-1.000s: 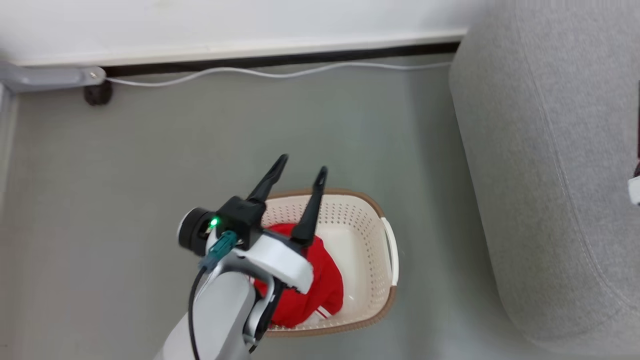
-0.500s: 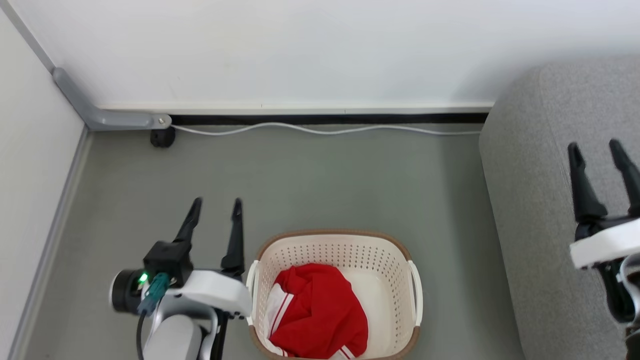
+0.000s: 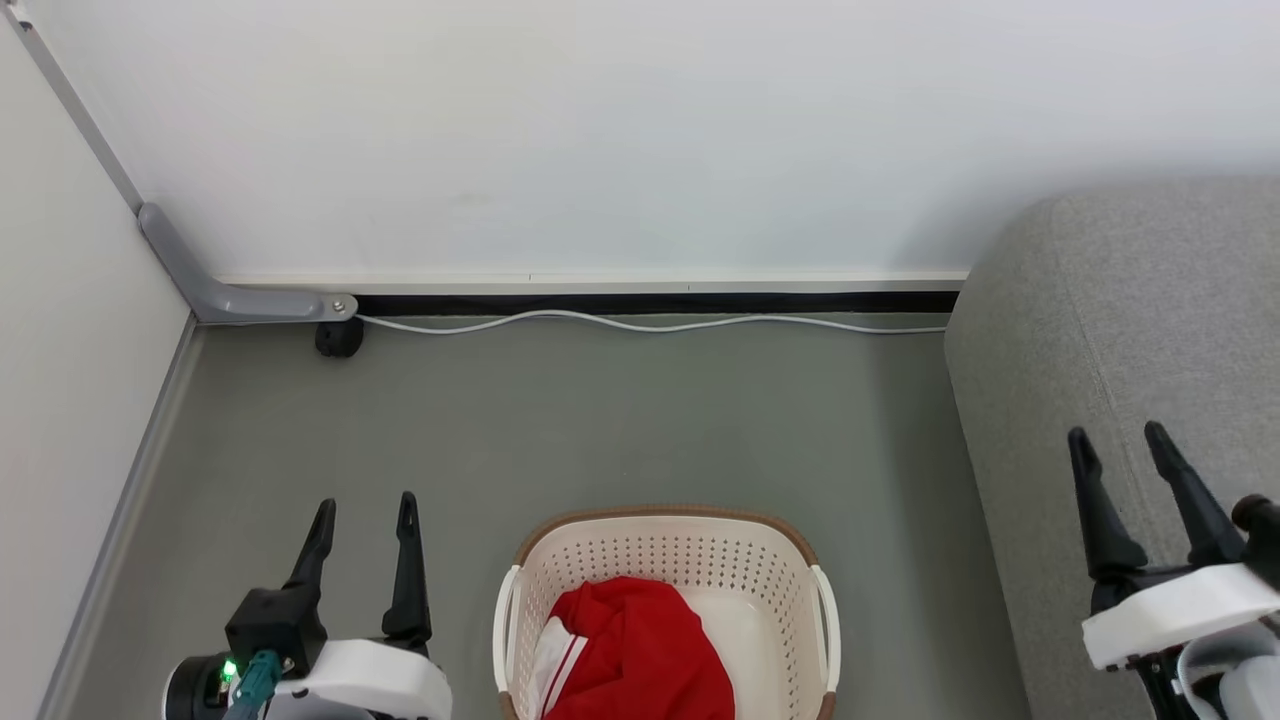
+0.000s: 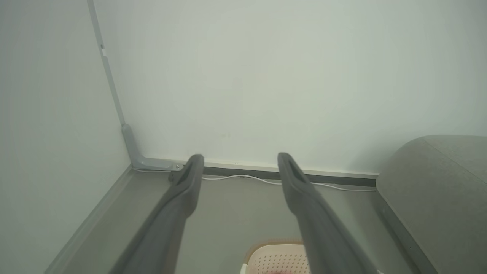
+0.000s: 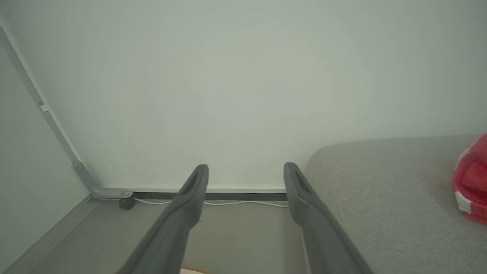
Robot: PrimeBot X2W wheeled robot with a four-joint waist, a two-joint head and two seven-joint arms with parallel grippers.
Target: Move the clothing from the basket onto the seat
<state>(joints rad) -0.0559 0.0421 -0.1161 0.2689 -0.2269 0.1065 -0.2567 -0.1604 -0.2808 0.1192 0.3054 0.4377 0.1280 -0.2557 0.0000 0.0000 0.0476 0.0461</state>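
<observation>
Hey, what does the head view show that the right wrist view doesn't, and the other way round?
Head view's extra: red clothing lying in the basket, and the open left gripper. Right wrist view's extra: a red garment with white trim lying on the grey sofa. Shared: that sofa, the white cable, and the open right gripper.

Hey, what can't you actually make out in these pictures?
Head view: clothing in the basket runs off the bottom edge; number of garments unclear.
Right wrist view: red garment on the seat cut by the right edge.
Left wrist view: basket mostly below the bottom edge.
</observation>
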